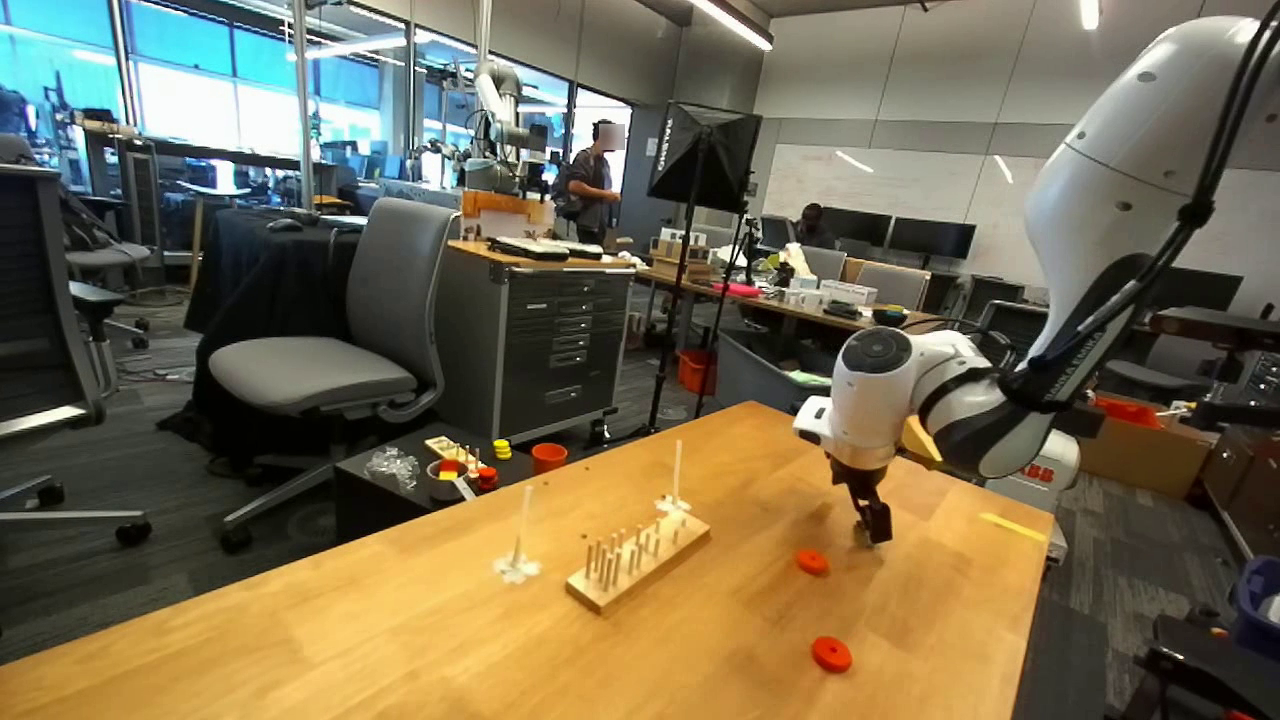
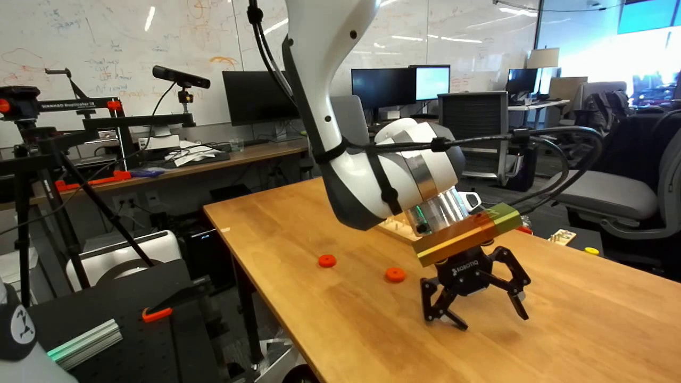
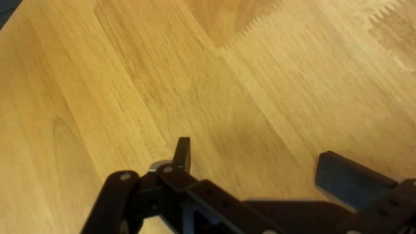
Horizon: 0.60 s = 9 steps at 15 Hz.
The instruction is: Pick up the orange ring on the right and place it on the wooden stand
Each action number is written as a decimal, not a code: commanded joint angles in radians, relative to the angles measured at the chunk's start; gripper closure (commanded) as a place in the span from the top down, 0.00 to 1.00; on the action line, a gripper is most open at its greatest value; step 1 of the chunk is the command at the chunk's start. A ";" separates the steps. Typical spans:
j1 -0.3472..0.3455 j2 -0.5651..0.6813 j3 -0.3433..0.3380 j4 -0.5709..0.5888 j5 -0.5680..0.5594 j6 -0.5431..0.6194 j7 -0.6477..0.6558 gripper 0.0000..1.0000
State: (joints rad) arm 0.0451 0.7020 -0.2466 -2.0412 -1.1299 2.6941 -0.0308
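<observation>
Two near-identical flat red-orange rings lie on the table. In an exterior view, the ring nearer my gripper and the ring farther from it both show. In an exterior view, the nearer ring lies to the right of the farther ring. The wooden stand, a low pale base with thin pegs, stands across the table; the arm partly hides the stand. My gripper is open and empty, low over the table, beside the nearer ring. In the wrist view, its fingers are spread over bare wood; no ring shows.
Two thin upright rods, a nearer one and a farther one, stand on the table by the stand. A black low box with cups and small parts stands beyond the table edge. A yellow tape strip marks the tabletop.
</observation>
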 commanded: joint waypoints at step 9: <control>0.009 -0.304 -0.081 -0.302 -0.301 0.142 0.213 1.00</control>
State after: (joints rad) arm 0.0538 0.3964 -0.3279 -2.3441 -1.4323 2.8364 0.1836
